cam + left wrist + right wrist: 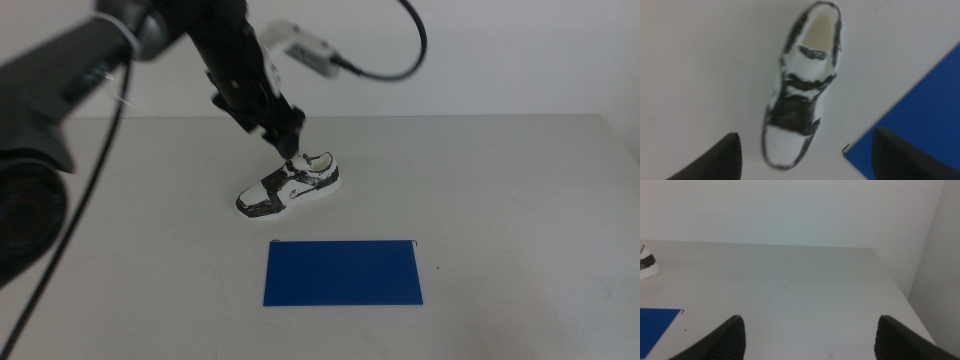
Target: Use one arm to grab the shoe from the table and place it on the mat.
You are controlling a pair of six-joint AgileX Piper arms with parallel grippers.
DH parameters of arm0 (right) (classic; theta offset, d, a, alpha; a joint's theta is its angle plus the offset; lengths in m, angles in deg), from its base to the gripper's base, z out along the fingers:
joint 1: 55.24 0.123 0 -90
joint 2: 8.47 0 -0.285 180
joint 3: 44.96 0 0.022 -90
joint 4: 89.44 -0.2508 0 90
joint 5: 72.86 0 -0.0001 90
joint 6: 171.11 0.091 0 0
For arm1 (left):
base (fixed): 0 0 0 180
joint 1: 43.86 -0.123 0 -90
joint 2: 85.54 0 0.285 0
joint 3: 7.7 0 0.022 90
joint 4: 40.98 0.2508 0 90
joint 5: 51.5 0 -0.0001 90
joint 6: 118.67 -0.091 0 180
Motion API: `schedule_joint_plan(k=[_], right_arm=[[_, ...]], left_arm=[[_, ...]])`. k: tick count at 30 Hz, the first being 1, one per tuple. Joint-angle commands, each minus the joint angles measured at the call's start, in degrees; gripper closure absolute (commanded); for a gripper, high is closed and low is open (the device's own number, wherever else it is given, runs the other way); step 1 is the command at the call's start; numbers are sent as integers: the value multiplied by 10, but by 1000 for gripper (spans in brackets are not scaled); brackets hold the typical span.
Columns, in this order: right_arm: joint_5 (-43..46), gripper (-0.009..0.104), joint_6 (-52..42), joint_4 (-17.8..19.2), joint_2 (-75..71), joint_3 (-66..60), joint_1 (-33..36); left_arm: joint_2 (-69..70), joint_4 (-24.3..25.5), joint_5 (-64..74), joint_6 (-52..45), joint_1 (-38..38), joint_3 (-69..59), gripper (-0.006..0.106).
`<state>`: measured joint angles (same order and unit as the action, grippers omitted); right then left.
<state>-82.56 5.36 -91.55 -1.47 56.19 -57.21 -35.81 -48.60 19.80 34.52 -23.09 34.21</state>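
L arm (150, 40) reaching in, gripper (292, 145) spread wide; R gripper (807, 340) spread too.

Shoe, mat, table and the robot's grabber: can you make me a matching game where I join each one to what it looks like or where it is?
Things:
1. shoe
2. mat
3. table
4. left gripper

Descriptions:
A. solid blue and flat
B. plain white, with everything lying on it
C. open, just above the shoe
D. white with black patches, lying on the table beyond the mat

Right pairs: 1-D, 2-A, 3-B, 4-C
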Motion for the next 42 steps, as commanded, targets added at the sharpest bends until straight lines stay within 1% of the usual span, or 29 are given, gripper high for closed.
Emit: schedule_joint_plan(k=[1,7,14,31,37,42], right_arm=[[45,29,-7,5,-12,5,-3],[45,29,-7,5,-12,5,-3],[45,29,-7,5,-12,5,-3],[45,29,-7,5,-12,5,-3],[45,29,-7,5,-12,5,-3],[45,29,-7,5,-12,5,-3]], left_arm=[[14,-14,32,-8,9,19,15],[-29,-22,22,-20,9,20,15],[-55,-53,-16,-43,9,20,15],[-78,-57,-94,-56,9,20,15],[-93,-76,-104,-69,9,20,15],[-95,-82,-123,-72,9,20,15]])
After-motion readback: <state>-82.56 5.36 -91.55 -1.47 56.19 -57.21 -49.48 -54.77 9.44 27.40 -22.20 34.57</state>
